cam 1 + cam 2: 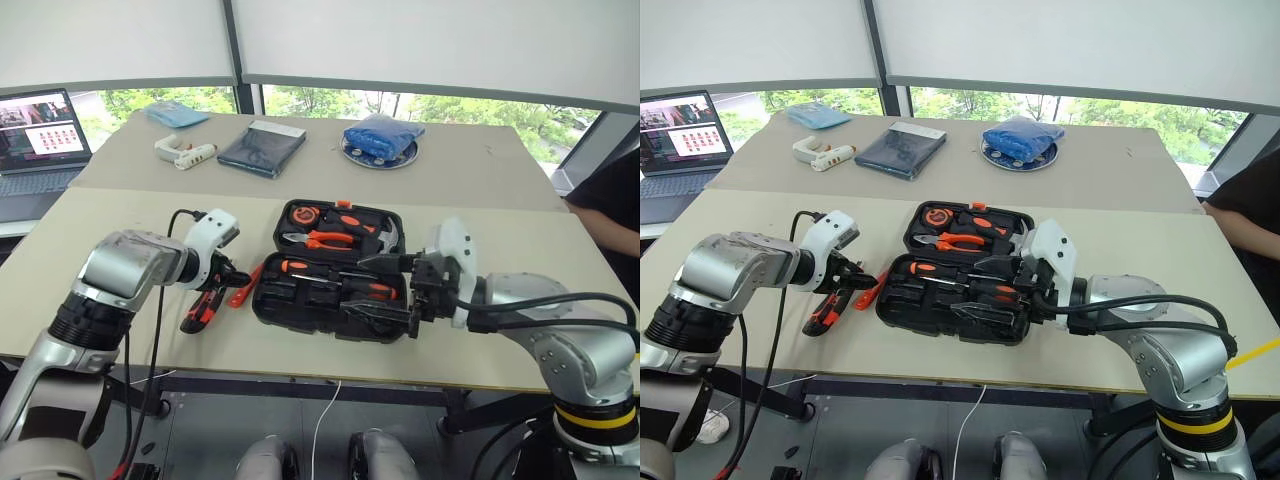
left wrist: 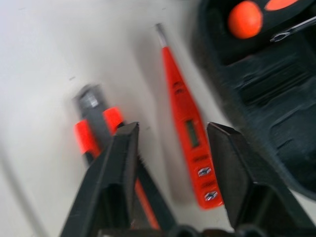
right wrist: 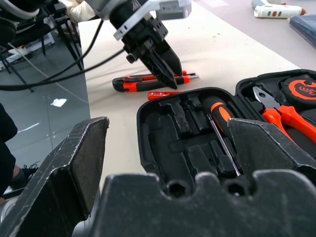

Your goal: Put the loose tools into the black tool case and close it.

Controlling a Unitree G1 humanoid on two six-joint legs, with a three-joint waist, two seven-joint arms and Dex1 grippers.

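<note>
The two head cameras are looking forward and down from above the surface [image 1: 300, 360], both taking in the open black tool case [image 1: 335, 305] at the middle with only a slight sideways offset between them. The left wrist camera is peering steeply down along its own end effector [image 2: 170, 143], very near the slim orange screwdriver [image 2: 187, 133] and the case's edge. The right wrist camera is looking low across the case toward the left end effector [image 3: 165, 64], sharing the screwdriver and utility knife [image 3: 143, 81].
</note>
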